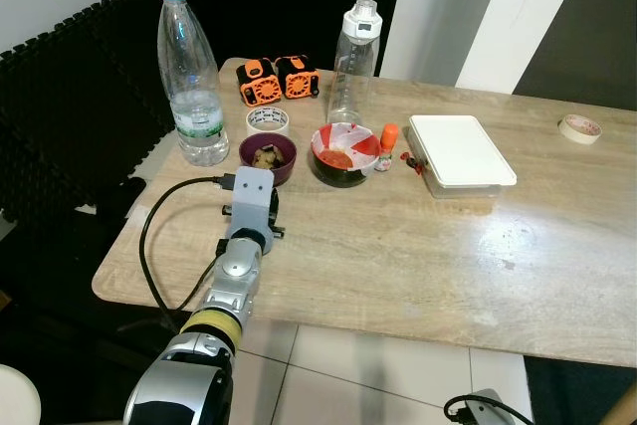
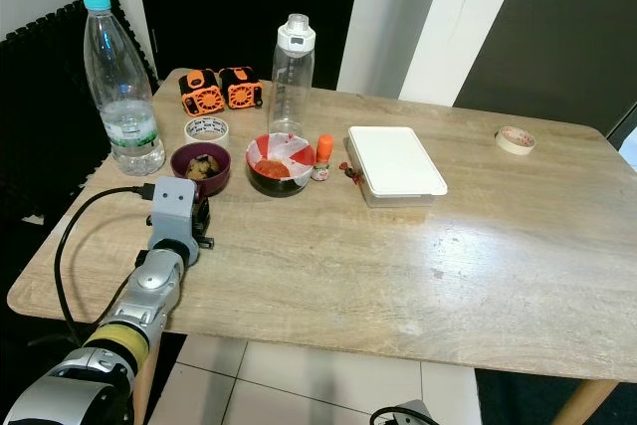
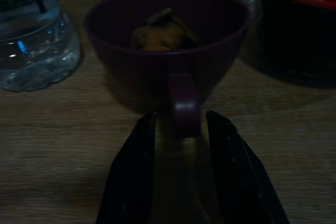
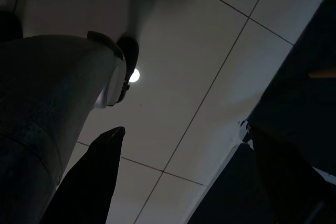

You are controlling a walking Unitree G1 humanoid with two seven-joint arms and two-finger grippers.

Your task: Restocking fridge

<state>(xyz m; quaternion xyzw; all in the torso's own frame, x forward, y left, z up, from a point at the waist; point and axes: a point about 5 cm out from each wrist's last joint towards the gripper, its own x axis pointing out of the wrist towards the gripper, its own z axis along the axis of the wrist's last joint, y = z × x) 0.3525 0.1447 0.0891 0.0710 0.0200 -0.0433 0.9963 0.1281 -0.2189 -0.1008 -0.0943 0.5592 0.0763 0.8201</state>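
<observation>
A dark purple cup with brownish food in it stands on the wooden table, between a big water bottle and a red-and-white bowl. My left arm reaches over the table's front-left edge toward the cup. In the left wrist view my left gripper is open, one black finger on each side of the cup's handle, close to it but not pressing. My right gripper hangs over the tiled floor, open and holding nothing.
Behind the cup lie a tape roll and two orange-black devices. A clear bottle with a white lid, a small orange-capped bottle and a white lidded container stand to the right. Another tape roll lies far right.
</observation>
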